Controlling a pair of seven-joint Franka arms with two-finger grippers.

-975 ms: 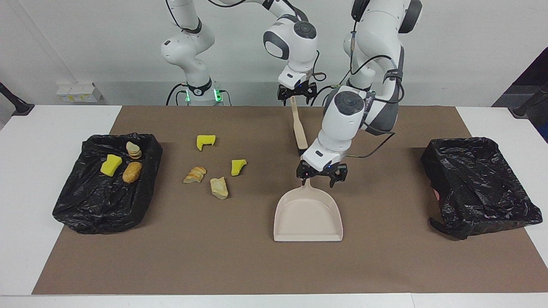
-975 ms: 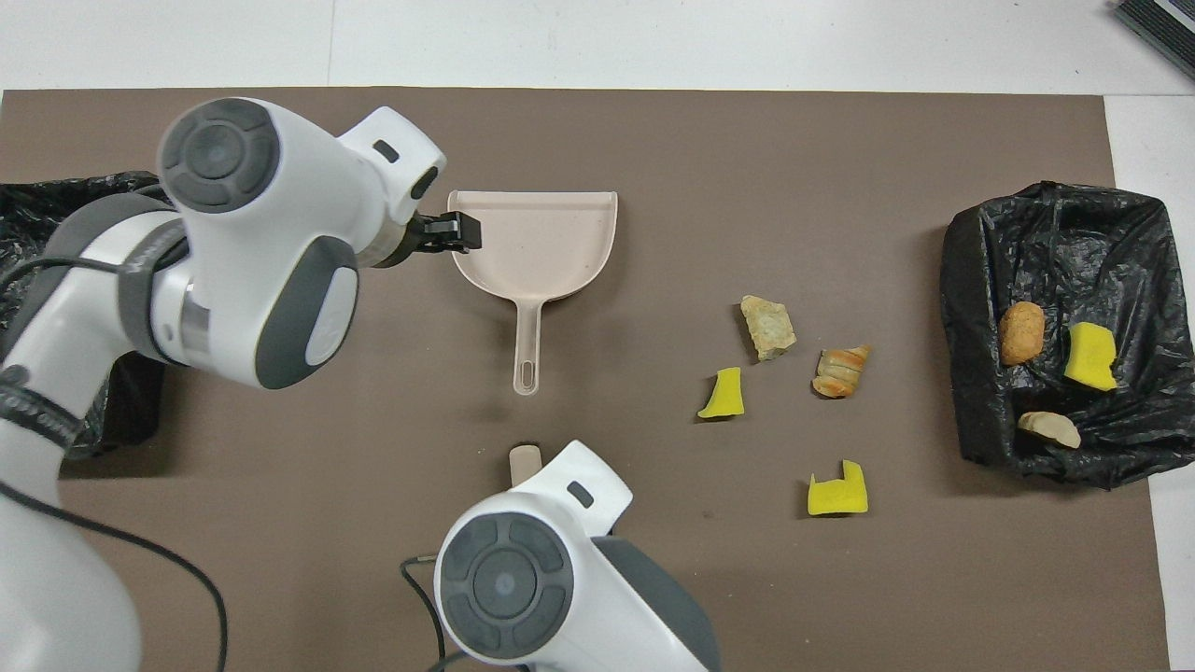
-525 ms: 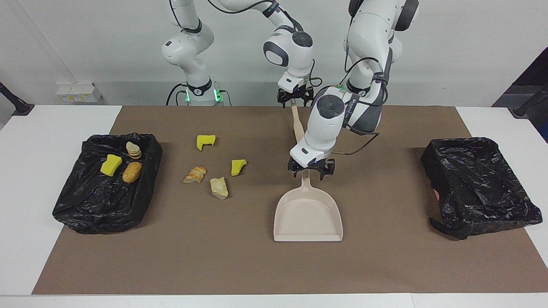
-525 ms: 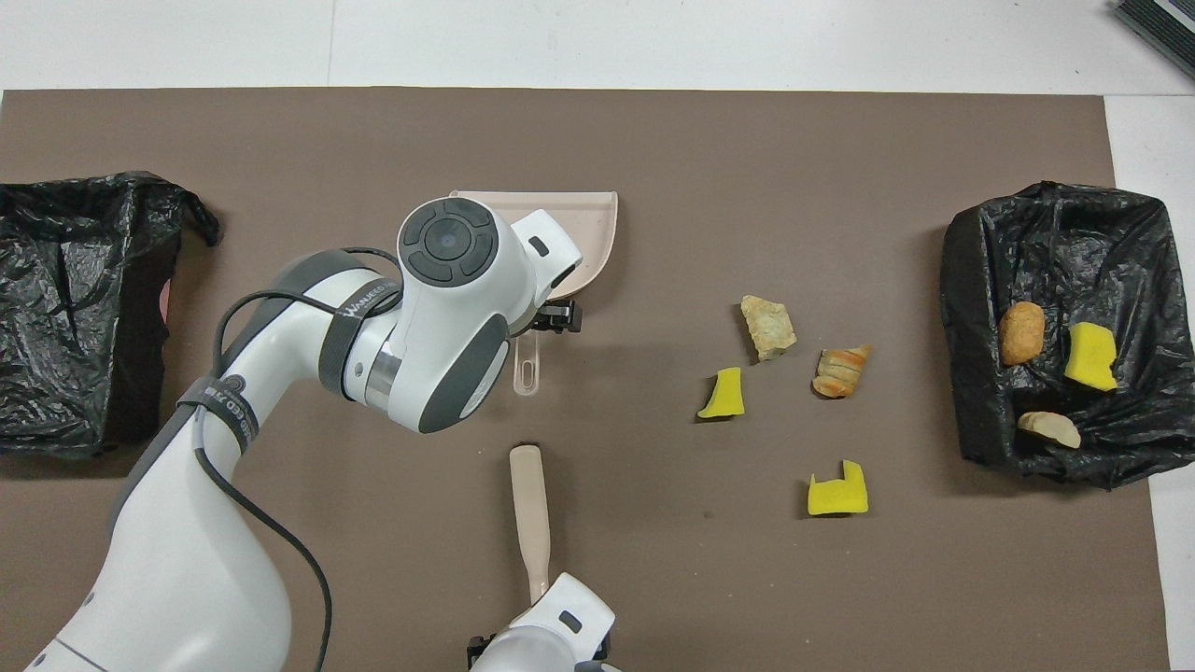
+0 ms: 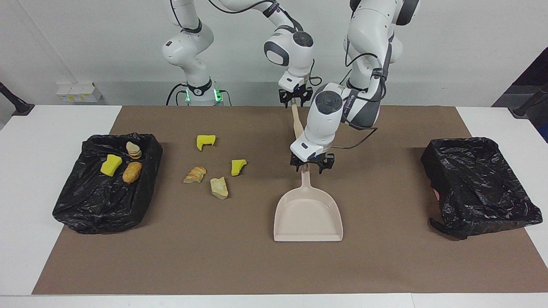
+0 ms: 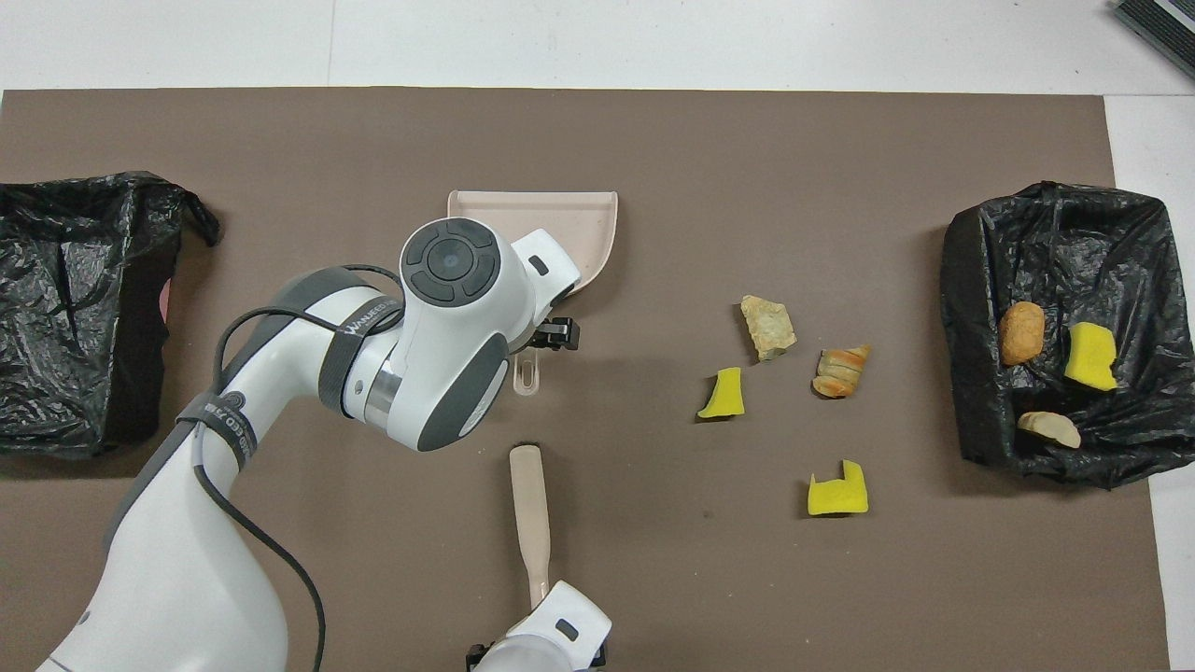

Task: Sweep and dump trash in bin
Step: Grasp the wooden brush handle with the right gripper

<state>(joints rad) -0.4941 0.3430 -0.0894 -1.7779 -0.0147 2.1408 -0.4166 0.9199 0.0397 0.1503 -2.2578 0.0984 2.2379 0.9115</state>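
The dustpan (image 5: 308, 214) lies flat in the middle of the brown mat (image 5: 385, 265), and its wide open edge points away from the robots. Its thin handle points toward the robots.

The left gripper (image 5: 311, 164) is right at the tip of that handle. Its fingers stand on both sides of the handle, but they do not squeeze it yet.

The brush (image 6: 529, 509) lies nearer to the robots than the dustpan. The right gripper (image 5: 293, 96) is at the end of the brush nearest the robots. It does not grip the brush yet.

The trash (image 6: 770, 327) is in 7 bits. 4 bits lie on the mat beside the dustpan, toward the right arm's end of the desk (image 5: 43, 149): 2 yellow and 2 tan. They sit apart from each other, with bare mat between them and the dustpan.

3 more bits lie in the black bin (image 5: 107, 188), which sits at the mat's edge at the right arm's end. A 2nd black bin (image 5: 479, 188) sits at the mat's edge at the left arm's end, with open mat between it and the dustpan.
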